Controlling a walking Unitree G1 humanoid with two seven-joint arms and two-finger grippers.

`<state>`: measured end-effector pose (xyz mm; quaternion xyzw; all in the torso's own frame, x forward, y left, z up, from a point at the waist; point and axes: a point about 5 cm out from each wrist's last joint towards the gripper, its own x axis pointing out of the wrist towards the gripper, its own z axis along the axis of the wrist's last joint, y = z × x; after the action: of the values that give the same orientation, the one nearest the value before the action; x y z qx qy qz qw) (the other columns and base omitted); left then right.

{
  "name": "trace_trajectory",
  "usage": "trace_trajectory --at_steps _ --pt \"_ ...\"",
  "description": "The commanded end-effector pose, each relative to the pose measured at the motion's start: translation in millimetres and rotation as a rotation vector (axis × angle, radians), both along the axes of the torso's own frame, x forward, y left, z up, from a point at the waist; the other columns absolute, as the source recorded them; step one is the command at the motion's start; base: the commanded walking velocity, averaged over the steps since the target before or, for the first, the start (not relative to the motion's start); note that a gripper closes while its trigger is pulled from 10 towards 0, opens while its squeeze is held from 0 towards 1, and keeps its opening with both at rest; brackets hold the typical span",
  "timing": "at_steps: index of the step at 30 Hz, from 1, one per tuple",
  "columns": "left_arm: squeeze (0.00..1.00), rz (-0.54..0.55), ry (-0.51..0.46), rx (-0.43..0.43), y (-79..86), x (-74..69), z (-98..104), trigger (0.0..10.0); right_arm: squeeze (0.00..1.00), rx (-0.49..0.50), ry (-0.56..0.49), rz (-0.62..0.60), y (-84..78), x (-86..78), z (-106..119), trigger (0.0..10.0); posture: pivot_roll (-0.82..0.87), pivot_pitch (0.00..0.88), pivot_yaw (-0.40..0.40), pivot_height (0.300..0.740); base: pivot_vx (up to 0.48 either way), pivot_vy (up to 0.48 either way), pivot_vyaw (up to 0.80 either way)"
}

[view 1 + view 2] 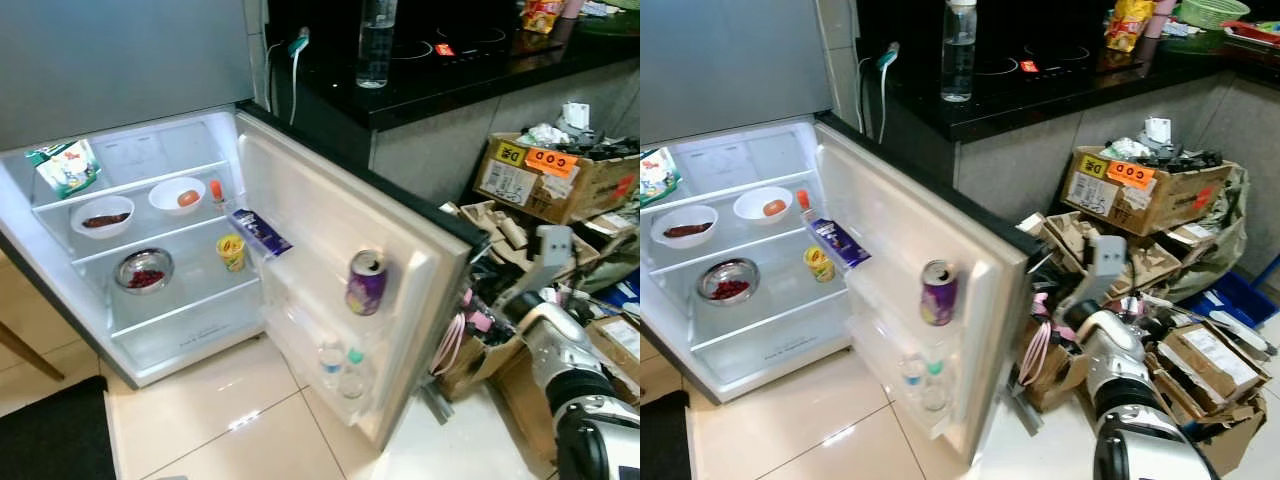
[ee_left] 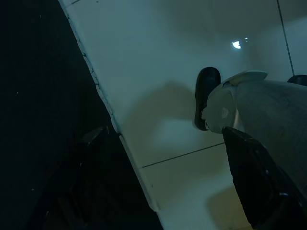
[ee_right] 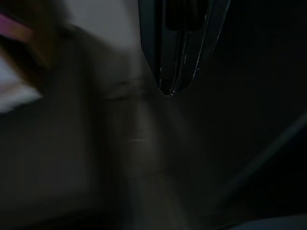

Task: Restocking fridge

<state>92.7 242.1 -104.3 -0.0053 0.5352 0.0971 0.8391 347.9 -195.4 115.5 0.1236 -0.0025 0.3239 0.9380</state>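
Fridge [image 1: 60, 290] stands low and wide open, its door [image 1: 330, 240] swung out toward the robot so both the shelves and the door racks can be reached from the front. On the shelves sit a green packet [image 1: 63, 167] leaning at the top, two white bowls [image 1: 177, 195] with food side by side beneath it, a small orange-capped bottle [image 1: 216, 190] beside the right bowl, then a steel bowl [image 1: 143, 270] of something red and a yellow cup [image 1: 231, 252] lower down. The door racks carry a blue carton [image 1: 260, 232] lying tilted at the hinge end, a purple can [image 1: 366, 283] upright in the middle rack, and small bottles [image 1: 340, 365] in the bottom one, the tall, narrow things kept where a rail holds them. A clear water bottle [image 1: 375, 42] waits on the dark counter [image 1: 470, 70] behind the door, well apart from the fridge and a likely item to stock, though that is a judgement. The right arm is raised beside the cluttered cardboard boxes [image 1: 1145, 185], and in the right wrist view the right gripper [image 3: 175, 72] shows its fingers pressed together, apparently holding nothing, though that view is blurred and dark. The left gripper [image 2: 158, 167] hangs idle over the pale floor tiles [image 2: 158, 72], its fingers [image 2: 259, 177] spread.
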Motion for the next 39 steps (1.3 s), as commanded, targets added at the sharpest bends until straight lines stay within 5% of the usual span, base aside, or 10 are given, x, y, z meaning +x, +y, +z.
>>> trace_trajectory --at_steps 1,7,12,14,18,24,27,30,37,39 --pt "0.00 -0.011 0.026 -0.003 -1.2 -7.1 -2.1 10.0 0.00 0.009 -0.009 0.134 15.0 -3.9 0.5 10.0 -0.09 0.000 -0.017 0.740 0.000 0.000 0.00" --pt "0.00 -0.018 0.033 -0.003 -2.0 -8.9 -2.7 10.0 0.00 0.015 -0.036 0.645 51.0 -45.6 8.7 10.0 -0.10 0.000 -0.014 0.740 0.000 0.000 0.00" --pt "0.00 -0.023 0.034 -0.004 -2.4 -8.7 -2.7 10.0 0.00 0.097 -0.059 0.803 65.8 -67.9 20.9 10.0 -0.10 0.002 -0.014 0.740 0.000 0.000 0.00" --pt "0.00 -0.025 0.034 -0.004 -2.5 -8.6 -2.7 10.0 0.00 0.113 -0.063 0.765 64.4 -64.3 19.9 10.0 -0.10 0.002 -0.014 0.740 0.000 0.000 0.00" --pt "0.00 -0.029 0.036 -0.005 -3.0 -8.7 -2.9 10.0 0.00 0.022 0.013 0.388 37.6 -34.3 -13.5 10.0 -0.10 0.002 -0.014 0.740 0.000 0.000 0.00" --pt "0.00 -0.029 0.042 -0.005 -3.7 -9.5 -3.3 10.0 0.00 -0.094 0.168 0.127 10.9 -33.6 -49.5 10.0 -0.10 0.001 -0.016 0.740 0.000 0.000 0.00" --pt "0.00 -0.028 0.044 -0.006 -4.3 -10.2 -3.6 10.0 0.00 -0.240 0.337 0.000 -5.0 -51.0 -84.3 10.0 -0.10 0.001 -0.016 0.740 0.000 0.000 0.69" --pt "0.00 -0.030 0.045 -0.007 -5.1 -10.3 -3.8 10.0 0.00 -0.426 0.582 -0.146 -28.3 -88.3 -126.3 10.0 -0.09 0.000 -0.018 0.740 0.000 0.000 0.79" --pt "0.00 -0.033 0.044 -0.006 -5.3 -9.5 -3.7 10.0 0.00 -0.586 0.855 -0.228 -50.4 -153.3 -174.2 10.0 -0.09 0.000 -0.018 0.740 0.000 0.000 0.79" --pt "0.00 -0.033 0.044 -0.006 -5.3 -9.5 -3.7 10.0 0.00 -0.586 0.855 -0.228 -50.4 -153.3 -174.2 10.0 -0.09 0.000 -0.018 0.740 0.000 0.000 0.78"
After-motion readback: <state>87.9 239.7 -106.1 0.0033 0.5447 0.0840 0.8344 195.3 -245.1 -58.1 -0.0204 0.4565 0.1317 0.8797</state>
